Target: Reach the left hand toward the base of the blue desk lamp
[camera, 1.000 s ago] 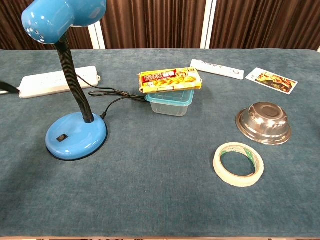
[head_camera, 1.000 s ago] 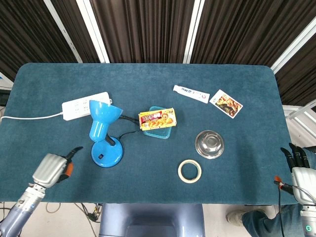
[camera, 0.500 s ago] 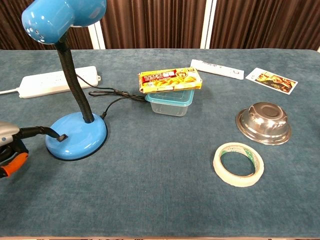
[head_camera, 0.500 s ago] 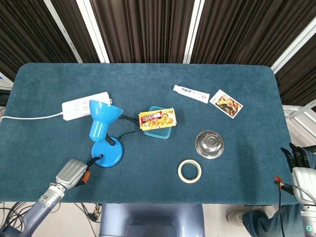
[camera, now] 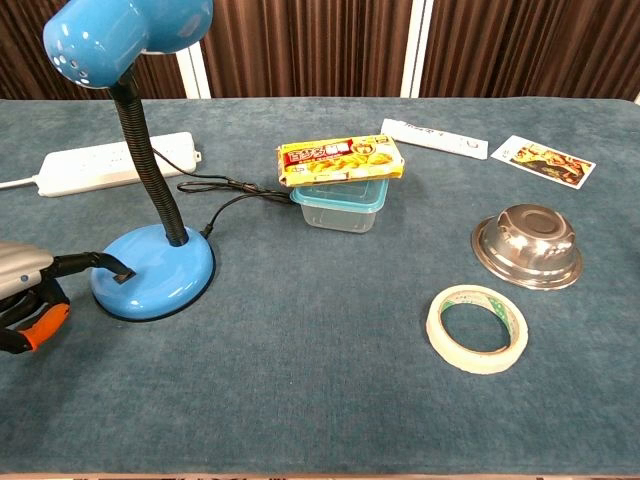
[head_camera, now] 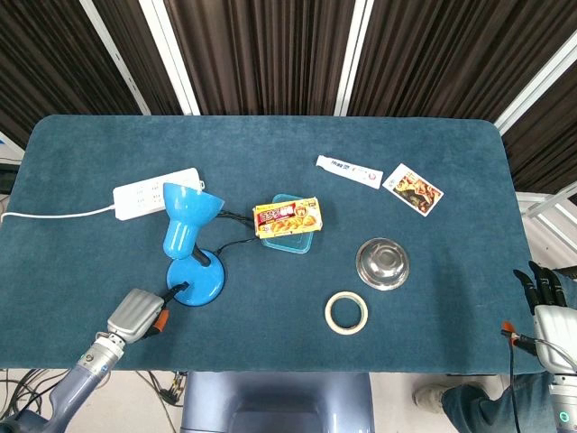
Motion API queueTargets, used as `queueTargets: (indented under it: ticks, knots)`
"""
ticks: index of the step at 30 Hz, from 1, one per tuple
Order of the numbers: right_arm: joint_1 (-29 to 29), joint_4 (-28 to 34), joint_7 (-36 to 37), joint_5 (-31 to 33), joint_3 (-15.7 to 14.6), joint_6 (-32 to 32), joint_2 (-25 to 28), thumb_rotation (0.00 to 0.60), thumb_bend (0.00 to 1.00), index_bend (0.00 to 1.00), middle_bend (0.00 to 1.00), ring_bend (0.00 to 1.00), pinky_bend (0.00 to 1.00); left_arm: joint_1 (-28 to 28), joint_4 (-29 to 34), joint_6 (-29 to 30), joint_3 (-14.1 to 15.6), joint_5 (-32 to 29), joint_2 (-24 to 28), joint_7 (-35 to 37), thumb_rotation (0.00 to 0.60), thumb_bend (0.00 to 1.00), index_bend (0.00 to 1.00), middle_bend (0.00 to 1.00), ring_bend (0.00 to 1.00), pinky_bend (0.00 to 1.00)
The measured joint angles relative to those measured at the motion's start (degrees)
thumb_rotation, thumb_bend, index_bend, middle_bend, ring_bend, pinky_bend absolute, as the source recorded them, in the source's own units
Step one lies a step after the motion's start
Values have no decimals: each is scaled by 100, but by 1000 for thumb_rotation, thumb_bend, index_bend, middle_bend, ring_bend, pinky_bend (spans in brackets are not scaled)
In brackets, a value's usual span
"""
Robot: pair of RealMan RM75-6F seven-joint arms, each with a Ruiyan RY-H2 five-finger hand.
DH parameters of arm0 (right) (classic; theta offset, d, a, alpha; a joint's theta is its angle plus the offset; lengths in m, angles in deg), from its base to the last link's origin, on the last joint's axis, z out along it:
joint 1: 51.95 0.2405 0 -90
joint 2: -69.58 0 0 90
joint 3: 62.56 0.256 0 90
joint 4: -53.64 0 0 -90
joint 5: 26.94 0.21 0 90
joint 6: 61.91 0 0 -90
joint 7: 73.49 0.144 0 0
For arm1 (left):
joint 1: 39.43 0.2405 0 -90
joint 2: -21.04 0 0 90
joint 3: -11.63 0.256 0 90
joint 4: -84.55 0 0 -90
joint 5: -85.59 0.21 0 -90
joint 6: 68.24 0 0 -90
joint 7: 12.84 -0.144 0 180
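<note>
The blue desk lamp stands at the table's front left, its round base (head_camera: 200, 280) (camera: 152, 272) under a black gooseneck and a blue shade (head_camera: 187, 215) (camera: 120, 35). My left hand (head_camera: 138, 314) (camera: 25, 295) lies just left of the base near the front edge. One black finger (camera: 95, 263) stretches out and its tip is over the small switch, inside the base's rim. The hand holds nothing. Off the table's right edge, my right hand (head_camera: 544, 298) hangs with straight fingers, seen only in the head view.
A white power strip (head_camera: 153, 192) (camera: 115, 163) lies behind the lamp, the lamp's black cord running to a clear box topped by a snack pack (head_camera: 288, 219) (camera: 342, 163). Steel bowl (head_camera: 382, 262), tape roll (head_camera: 346, 312), white tube (head_camera: 348, 170) and a card (head_camera: 413, 189) lie to the right.
My left hand has moved right along the front edge from well left of the lamp until its outstretched finger reaches the base. The right hand has stayed still.
</note>
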Motion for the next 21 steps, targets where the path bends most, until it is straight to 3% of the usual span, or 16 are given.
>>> queueTargets:
  ticks: [21]
  knots:
    - [1,12,-13,28,9,10,2,600,289,143,63,44,1000,-166,-101,-322,89,-166,-9,45,600,678,134,790,767,827]
